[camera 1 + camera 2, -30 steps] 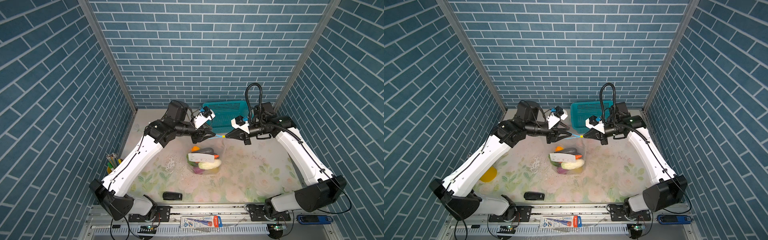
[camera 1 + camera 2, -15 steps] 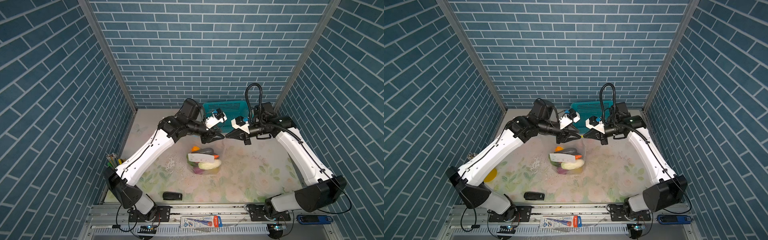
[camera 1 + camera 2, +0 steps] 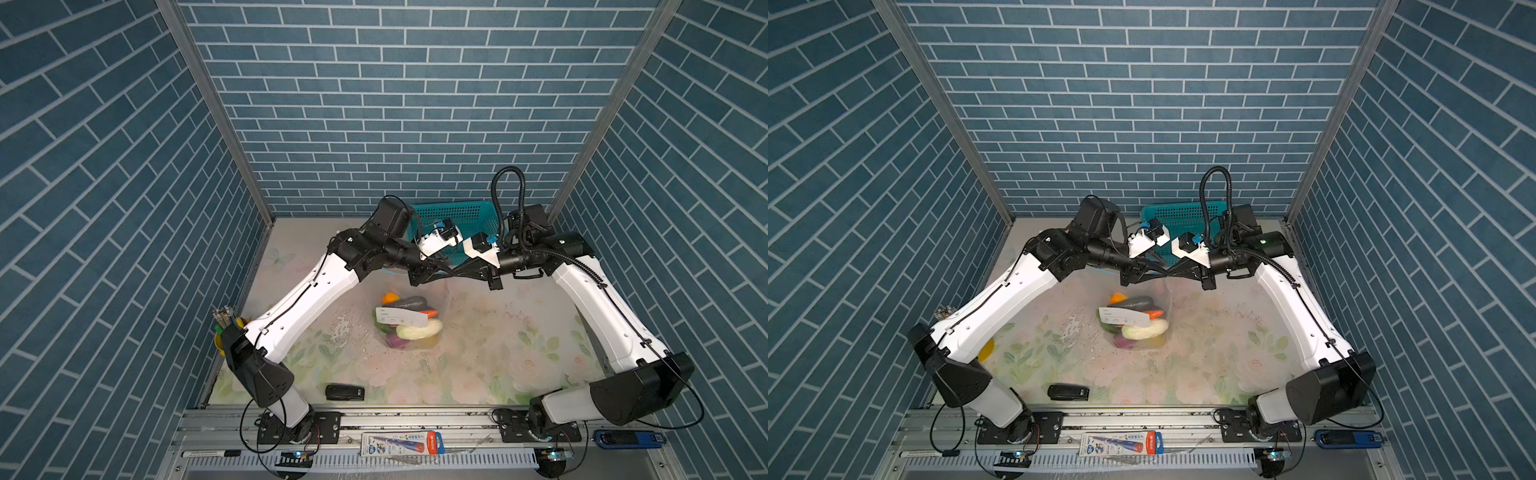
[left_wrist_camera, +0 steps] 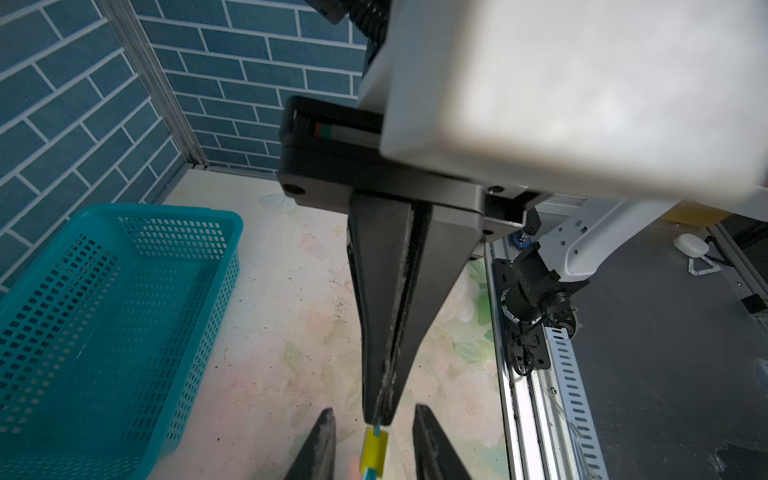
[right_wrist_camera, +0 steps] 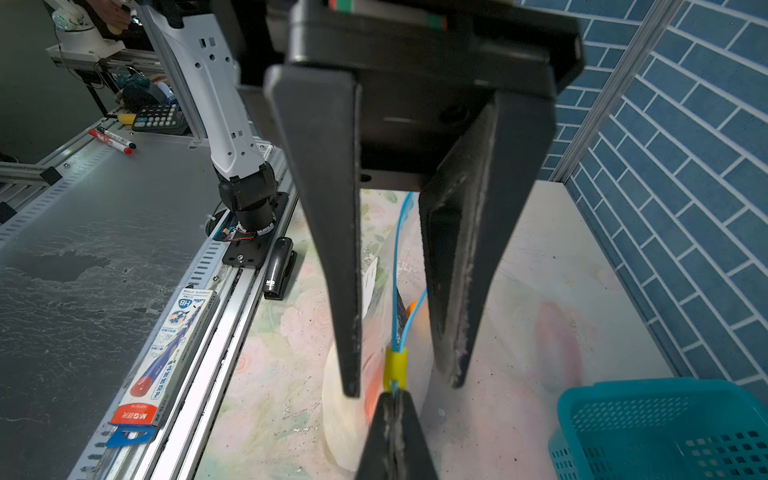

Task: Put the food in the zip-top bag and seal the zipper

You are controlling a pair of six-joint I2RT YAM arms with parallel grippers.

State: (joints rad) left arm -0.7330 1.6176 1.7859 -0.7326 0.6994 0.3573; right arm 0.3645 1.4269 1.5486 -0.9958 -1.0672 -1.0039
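Observation:
The zip-top bag (image 3: 401,318) hangs by its top edge, its bottom resting on the table. Inside it lies the food (image 3: 417,330): orange, dark, white-green and purple pieces. My right gripper (image 5: 392,397) is shut on the end of the light-blue zipper (image 5: 395,270). Right beside its tips sits the yellow slider (image 5: 395,370), also in the left wrist view (image 4: 374,451). My left gripper (image 4: 374,409) is open and straddles the slider, with a gap on each side. In both top views the two grippers meet tip to tip above the bag (image 3: 451,272) (image 3: 1167,274).
A teal basket (image 3: 457,212) stands at the back, just behind both wrists. A black stapler (image 3: 344,392) lies near the front edge. A yellow pencil cup (image 3: 226,332) stands at the left wall. A pencil box (image 3: 401,444) rests on the front rail.
My left gripper has travelled right along the bag's top edge until it meets the right gripper, and its jaws have narrowed a little. The right arm and the bag have stayed put.

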